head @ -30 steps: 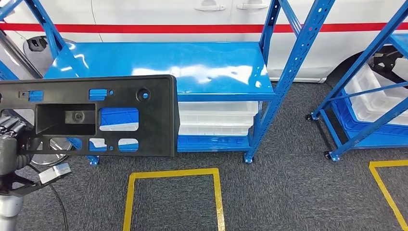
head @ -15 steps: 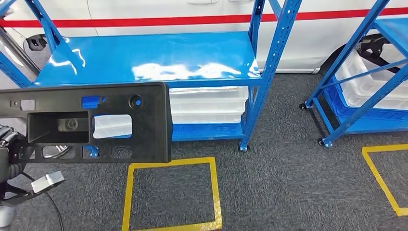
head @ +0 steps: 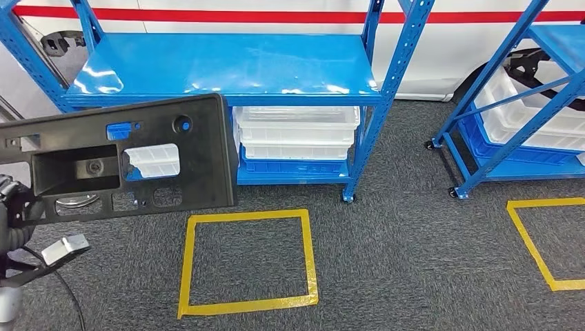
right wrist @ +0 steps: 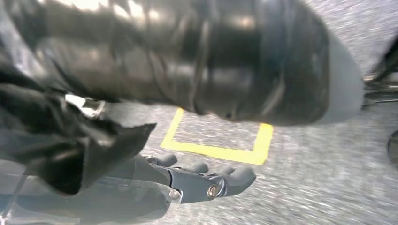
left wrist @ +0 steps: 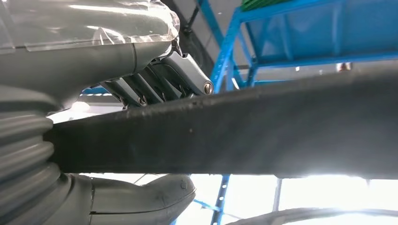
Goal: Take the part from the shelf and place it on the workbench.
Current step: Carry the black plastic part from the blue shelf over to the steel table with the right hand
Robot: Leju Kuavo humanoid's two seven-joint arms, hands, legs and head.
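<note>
Left hand (left wrist: 117, 93) clamped the black part (head: 124, 162), dark fingers (left wrist: 159, 82) over one face and the thick thumb (left wrist: 141, 201) under the other, the part's edge running across the wrist view between them. In the head view the hand (head: 10, 207) sat at the lower left edge, holding the part's left end; the part stretched rightward across the left of the frame, slightly tilted, off the shelf and in front of it. Right hand (right wrist: 202, 180) hung above grey carpet, fingers extended and holding nothing, yellow tape (right wrist: 216, 150) beyond it. Blue shelf (head: 227, 65) filled the upper centre, white bins (head: 296, 131) beneath. A yellow taped square (head: 245, 258) marked the carpet at lower centre.
</note>
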